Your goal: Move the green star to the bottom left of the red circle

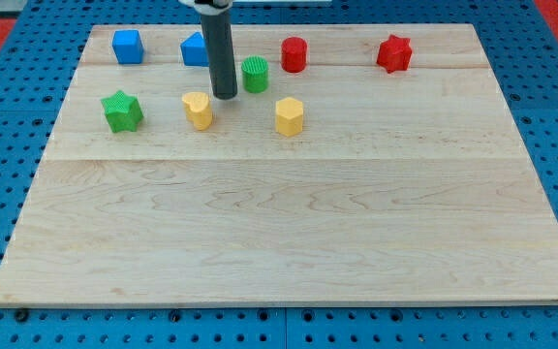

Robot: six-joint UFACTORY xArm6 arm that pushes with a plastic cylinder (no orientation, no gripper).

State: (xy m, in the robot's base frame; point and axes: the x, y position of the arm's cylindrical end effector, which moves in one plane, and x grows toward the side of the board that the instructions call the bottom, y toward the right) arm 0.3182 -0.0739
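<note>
Here, my tip (pixel 225 96) between yellow heart (pixel 198 110) and green cylinder (pixel 255 75); blue block (pixel 193 49) half-hidden; gripper visible.

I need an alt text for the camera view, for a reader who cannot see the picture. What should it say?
My tip rests on a wooden board between a yellow heart and a green cylinder, far from the green star at the view's left. The red circle, a red star, a yellow hexagon and two blue blocks are also near the top.
</note>
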